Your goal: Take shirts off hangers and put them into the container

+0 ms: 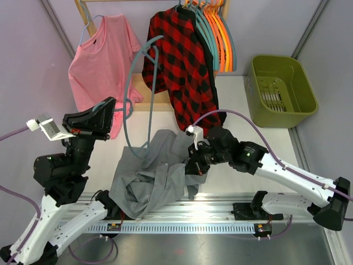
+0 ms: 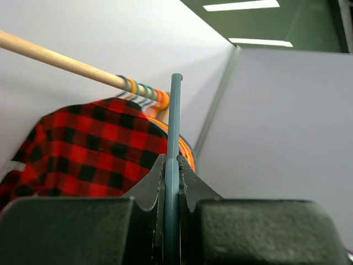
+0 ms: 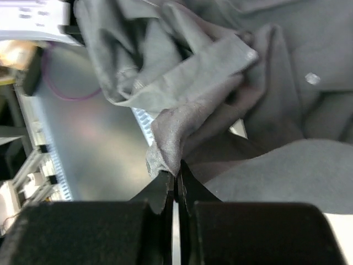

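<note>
While the grey shirt (image 1: 151,176) lies crumpled at the near edge of the table (image 1: 231,94) between the arms, the right gripper (image 3: 176,175) pinches a fold of it, jaws pressed together; the left gripper (image 2: 175,165) clamps the teal hanger (image 2: 175,110) beside the pink t-shirt (image 1: 99,61); the container (image 1: 278,57) sits well apart, far right.

No legible text, labels, brands or numbers in any view. Dark marks on a white part at the right wrist view's top-left edge: too blurred to read.
</note>
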You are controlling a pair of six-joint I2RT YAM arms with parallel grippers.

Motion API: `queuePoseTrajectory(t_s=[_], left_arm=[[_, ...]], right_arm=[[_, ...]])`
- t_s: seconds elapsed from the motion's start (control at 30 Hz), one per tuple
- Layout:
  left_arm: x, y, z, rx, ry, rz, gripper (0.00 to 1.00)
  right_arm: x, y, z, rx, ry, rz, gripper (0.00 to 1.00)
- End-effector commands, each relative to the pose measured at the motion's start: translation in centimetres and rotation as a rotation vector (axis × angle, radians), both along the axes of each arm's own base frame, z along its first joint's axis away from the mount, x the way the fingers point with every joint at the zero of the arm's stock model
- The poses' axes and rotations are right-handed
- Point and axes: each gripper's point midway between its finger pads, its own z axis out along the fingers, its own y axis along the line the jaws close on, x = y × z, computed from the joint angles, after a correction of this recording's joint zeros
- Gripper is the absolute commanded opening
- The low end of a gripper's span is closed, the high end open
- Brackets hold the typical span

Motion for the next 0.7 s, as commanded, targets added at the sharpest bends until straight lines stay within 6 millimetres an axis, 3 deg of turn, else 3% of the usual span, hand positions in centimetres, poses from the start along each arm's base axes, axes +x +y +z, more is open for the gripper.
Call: queuePoseTrajectory(t_s=[0.0, 0.03, 0.07, 0.1, 0.13, 0.17, 0.2, 0.23, 0.27, 0.4, 0.53, 0.57, 0.63, 0.67], left_arm=[[-4.5, -2.0, 5.2, 0.067, -0.192, -0.177, 0.0], [-4.2, -3.3, 4.6, 0.145, -0.186, -0.202, 0.0], [-4.8, -4.0, 4.3, 0.208, -0.196, -0.235, 0.0], [-5.7, -5.4, 2.8, 0.313, -0.168, -0.317, 0.0], [-5.8, -6.2, 1.8, 0.401, -0.178, -0.336, 0.0], [-6.4, -7.5, -1.2, 0.516, -0.119, -0.433, 0.0], [-6.8, -7.9, -2.4, 0.57, -0.102, -0.471, 0.0], [-7.0, -8.1, -3.4, 0.625, -0.1, -0.484, 0.0], [-7.9, -8.6, -5.7, 0.692, -0.057, -0.566, 0.0], [-8.5, -9.6, -10.1, 0.799, 0.015, -0.687, 0.0], [-8.4, -10.7, -12.6, 0.827, 0.075, -0.865, 0.0], [-9.8, -10.8, -12.9, 0.825, 0.043, -0.997, 0.0], [-8.4, -10.7, -13.3, 0.783, 0.122, -1.067, 0.0], [-8.1, -10.9, -12.9, 0.779, 0.074, -1.073, 0.0]], right_arm=[[2.0, -1.8, -0.2, -0.156, -0.076, -0.111, 0.04], [3.6, -3.0, -0.5, -0.215, -0.124, -0.204, 0.23], [4.0, -3.7, -0.3, -0.235, -0.144, -0.241, 0.38], [4.2, -4.9, 0.8, -0.232, -0.175, -0.275, 0.52], [4.9, -5.9, 1.5, -0.232, -0.219, -0.33, 0.57], [5.2, -6.7, 2.5, -0.218, -0.249, -0.368, 0.66], [5.1, -8.0, 4.7, -0.164, -0.292, -0.409, 0.71], [5.6, -9.4, 5.7, -0.163, -0.333, -0.464, 0.72], [5.3, -10.9, 8.1, -0.101, -0.373, -0.505, 0.74], [4.9, -14.6, 12.3, -0.034, -0.465, -0.592, 0.83], [3.3, -14.6, 15.3, 0.049, -0.501, -0.509, 0.9], [2.7, -14.4, 16.2, 0.078, -0.514, -0.473, 0.9], [1.3, -13.2, 17.1, 0.135, -0.507, -0.374, 0.91], [0.9, -12.8, 17.4, 0.146, -0.506, -0.34, 0.91]])
